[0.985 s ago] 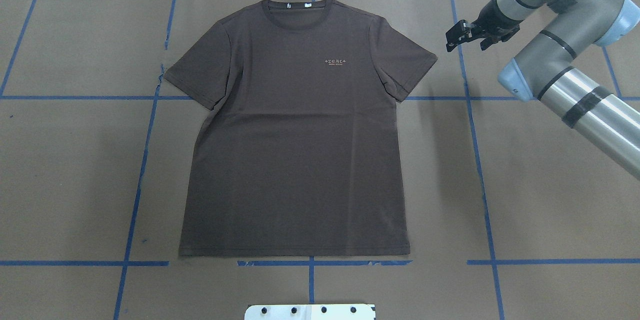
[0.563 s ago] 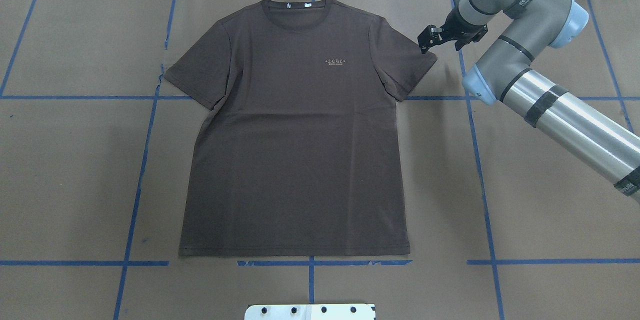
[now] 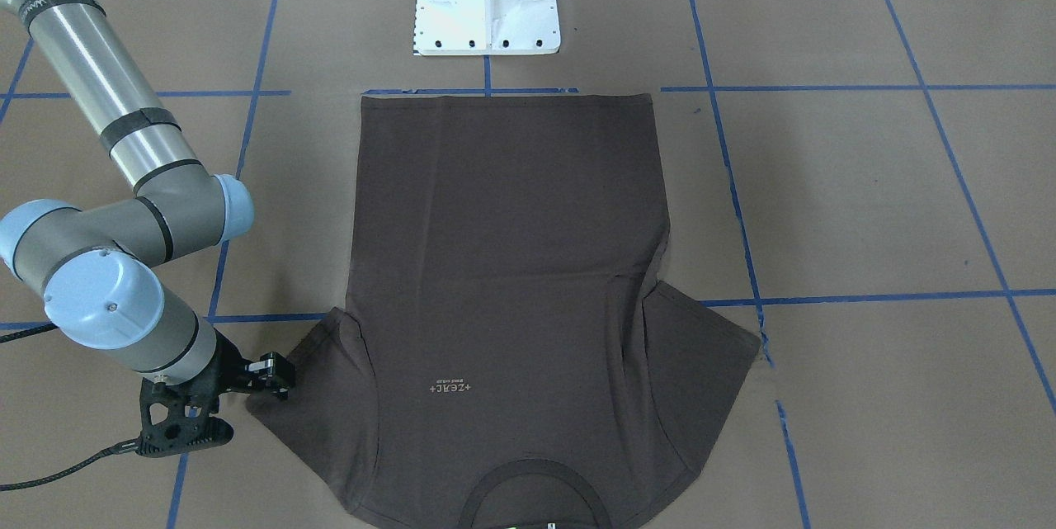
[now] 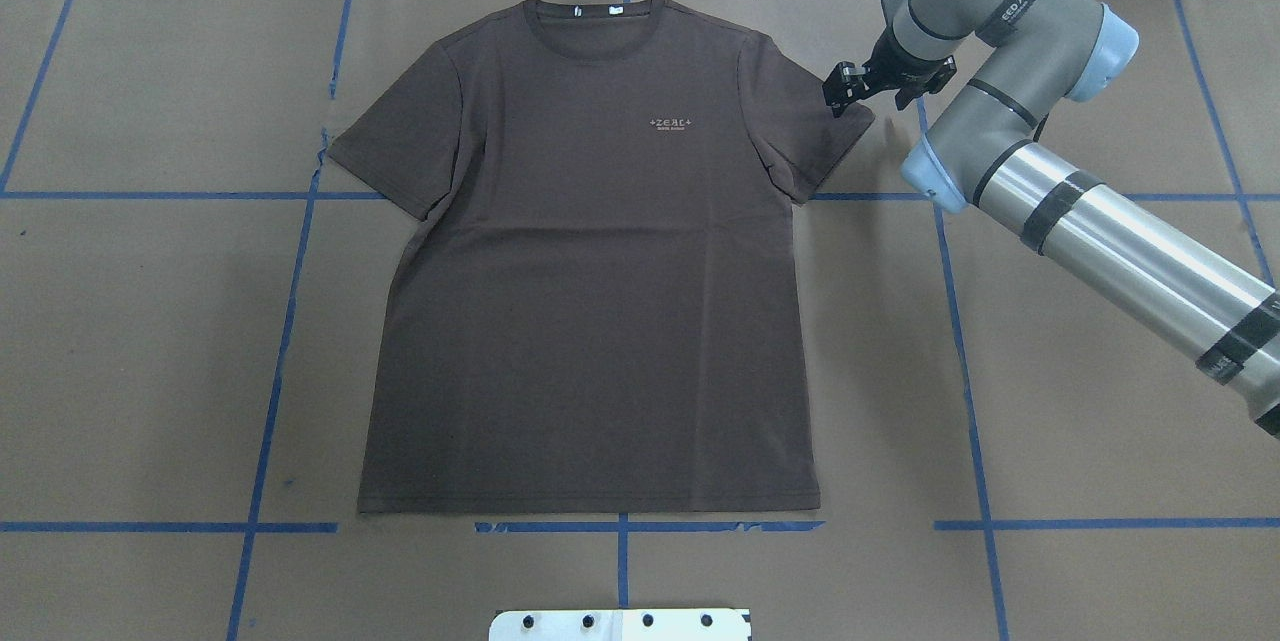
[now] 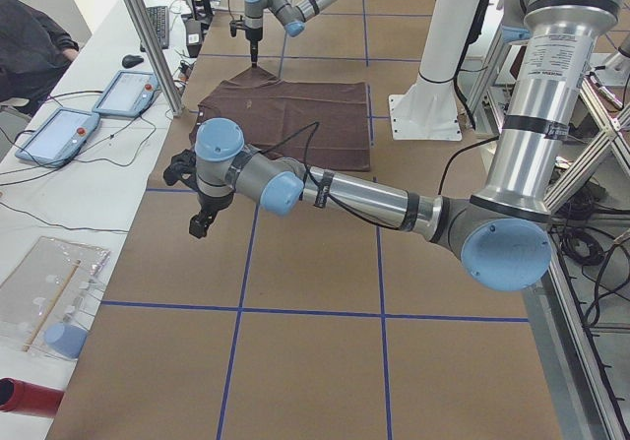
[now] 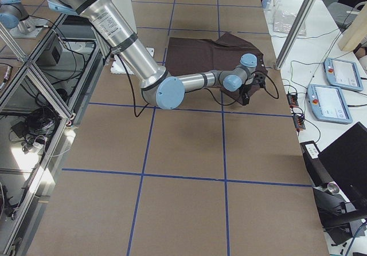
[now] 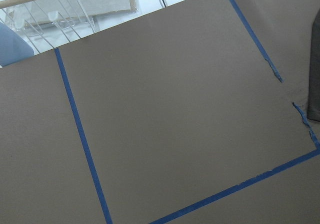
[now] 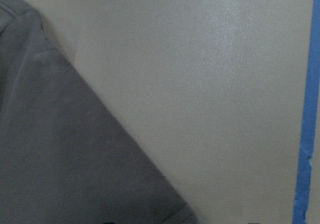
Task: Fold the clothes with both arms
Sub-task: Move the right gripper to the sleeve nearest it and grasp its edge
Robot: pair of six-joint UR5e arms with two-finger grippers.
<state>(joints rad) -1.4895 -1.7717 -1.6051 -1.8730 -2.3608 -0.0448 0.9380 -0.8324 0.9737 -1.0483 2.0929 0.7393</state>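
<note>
Currently the T-shirt (image 4: pixel 600 271) lies flat and front-up in the middle of the surface (image 4: pixel 150 341), which is covered in brown paper and marked with blue tape lines (image 4: pixel 283 321). The collar (image 4: pixel 595 21) points away from the robot. The hem lies along a tape line just in front of the white base plate (image 4: pixel 620 624). Both short sleeves are spread outward, and the small pale logo (image 4: pixel 671 124) is visible on the chest.

The right arm (image 4: pixel 1100 231) reaches in from the robot's right side and bends at the wrist toward the shirt. The right hand (image 4: pixel 862 89) sits at the outer edge of the sleeve (image 4: pixel 815 136) on that side, near the shoulder end. Its two fingers are spread apart and hold nothing. The right wrist view shows the sleeve edge close up and blurred, with bare paper beside it. Whether a finger touches the cloth cannot be determined.

The left arm (image 5: pixel 374 199) extends across the surface at the robot's left end. The left hand (image 5: pixel 200 225) points downward over bare paper, beside the shirt. Its finger state cannot be determined from the available view. The left wrist view shows brown paper, crossing tape lines, and a dark sliver at the right edge.

Two tablets (image 5: pixel 123 94) lie on an adjacent white bench.
</note>
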